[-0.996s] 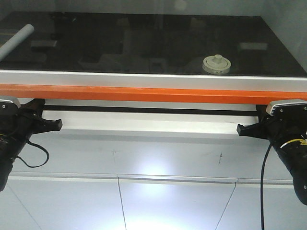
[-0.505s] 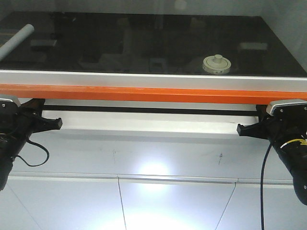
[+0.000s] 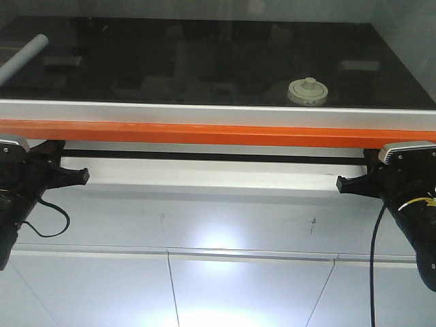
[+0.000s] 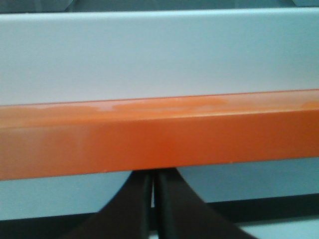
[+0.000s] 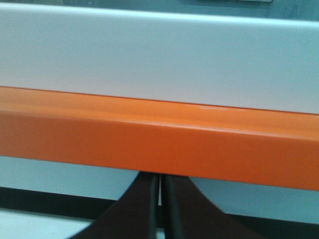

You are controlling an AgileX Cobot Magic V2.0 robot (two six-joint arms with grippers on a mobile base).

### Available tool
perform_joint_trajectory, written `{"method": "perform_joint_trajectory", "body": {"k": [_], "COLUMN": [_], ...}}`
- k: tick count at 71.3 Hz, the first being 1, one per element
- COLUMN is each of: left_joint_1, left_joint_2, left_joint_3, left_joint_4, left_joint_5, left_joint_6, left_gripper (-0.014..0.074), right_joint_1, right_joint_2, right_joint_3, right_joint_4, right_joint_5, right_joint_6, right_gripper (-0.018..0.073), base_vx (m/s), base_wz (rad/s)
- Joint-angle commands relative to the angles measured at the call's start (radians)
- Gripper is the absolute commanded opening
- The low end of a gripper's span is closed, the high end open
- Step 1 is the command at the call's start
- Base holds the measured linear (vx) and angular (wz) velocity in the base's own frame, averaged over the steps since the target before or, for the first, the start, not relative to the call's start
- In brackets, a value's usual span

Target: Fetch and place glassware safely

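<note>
Glassware (image 3: pixel 308 91) stands upright on the dark tabletop (image 3: pixel 170 61) past the orange rail (image 3: pixel 218 131), right of centre; your right fingers (image 3: pixel 347 183) lie nearer than your left fingers (image 3: pixel 75 176). Left wrist: pressed together, empty, under the rail. Right wrist: the same.

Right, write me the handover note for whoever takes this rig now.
Left gripper: shut, empty, parked below the orange rail.
Right gripper: shut, empty, likewise below the rail.
Glass jar: lid on, upright on the black worktop, right of centre near the front edge, untouched.
White tube at far left is not the target.
Done: nothing yet.
To do: reach, grasp, carry and set the jar down; the right arm looks nearer.
</note>
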Motion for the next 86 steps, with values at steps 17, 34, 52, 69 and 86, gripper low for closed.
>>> {"method": "perform_joint_trajectory", "body": {"k": [17, 34, 52, 69, 86], "left_joint_1": [0.001, 0.001, 0.001, 0.001, 0.001], "left_joint_2": [-0.104, -0.135, -0.172, -0.222, -0.256], "left_joint_3": [-0.023, -0.023, -0.023, -0.023, -0.063], "left_joint_4": [-0.001, -0.001, -0.001, -0.001, 0.000], "left_joint_5": [-0.185, -0.176, -0.171, -0.144, -0.106], "left_joint_6": [-0.002, -0.002, -0.002, -0.002, -0.005], "left_gripper": [-0.0007, -0.0007, -0.0007, -0.0007, -0.0007], "right_joint_1": [-0.006, -0.006, -0.006, -0.006, -0.006], "right_joint_2": [-0.048, -0.080, -0.154, -0.196, -0.228], "right_joint_3": [-0.028, -0.028, -0.028, -0.045, -0.119], "right_joint_4": [0.001, -0.001, -0.001, -0.001, -0.034], "right_joint_5": [-0.230, -0.232, -0.182, -0.149, -0.072], "right_joint_6": [0.011, 0.010, 0.007, 0.008, 0.008], "right_gripper": [-0.0001, -0.0001, -0.0001, -0.0001, -0.0001], "base_vx": [0.00, 0.00, 0.00, 0.00, 0.00], "base_wz": [0.00, 0.00, 0.00, 0.00, 0.00]}}
